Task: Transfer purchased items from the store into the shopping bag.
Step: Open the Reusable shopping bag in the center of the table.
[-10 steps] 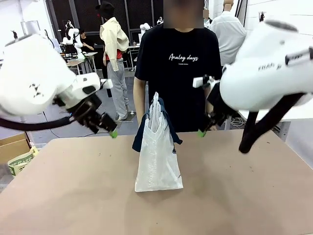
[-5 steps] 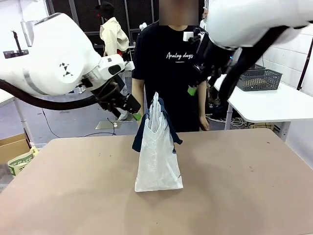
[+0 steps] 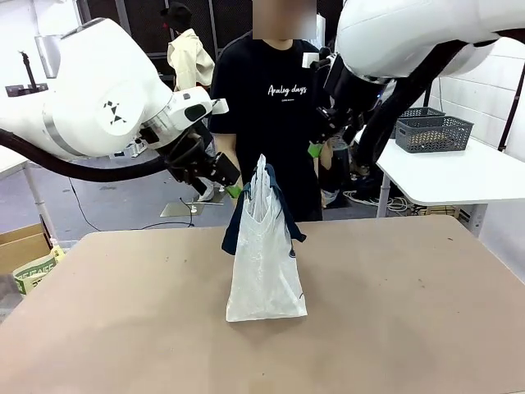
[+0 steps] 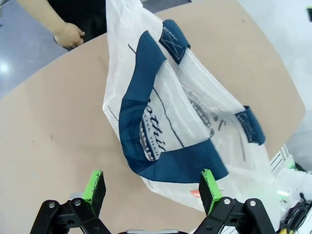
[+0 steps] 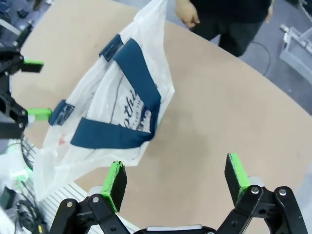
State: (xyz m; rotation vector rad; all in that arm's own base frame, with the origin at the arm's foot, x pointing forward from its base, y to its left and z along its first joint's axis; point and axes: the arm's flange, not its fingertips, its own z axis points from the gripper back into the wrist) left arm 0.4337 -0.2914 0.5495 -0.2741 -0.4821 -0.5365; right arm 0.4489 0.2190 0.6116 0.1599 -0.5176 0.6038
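The shopping bag (image 3: 264, 263) stands upright in the middle of the tan table, whitish and translucent, with navy handles hanging over its top. My left gripper (image 3: 226, 182) hovers open just left of the bag's top. In the left wrist view the bag (image 4: 195, 102) and its navy handle loop lie below the open left gripper (image 4: 151, 187). My right gripper (image 3: 317, 144) is open, higher up and to the right of the bag. From the right wrist the bag (image 5: 112, 92) sits below and ahead of that open gripper (image 5: 175, 180). The purchased items are out of view.
A person in a black T-shirt (image 3: 279, 107) stands at the far edge behind the bag, a hand (image 4: 68, 35) hanging near the table edge. A white side table with a grey mesh basket (image 3: 433, 131) is at the right, and a cardboard box (image 3: 25, 246) on the floor at the left.
Both arms swung up and inward from the table's sides to either side of the bag's top. The bag has not moved. Both grippers stayed open.
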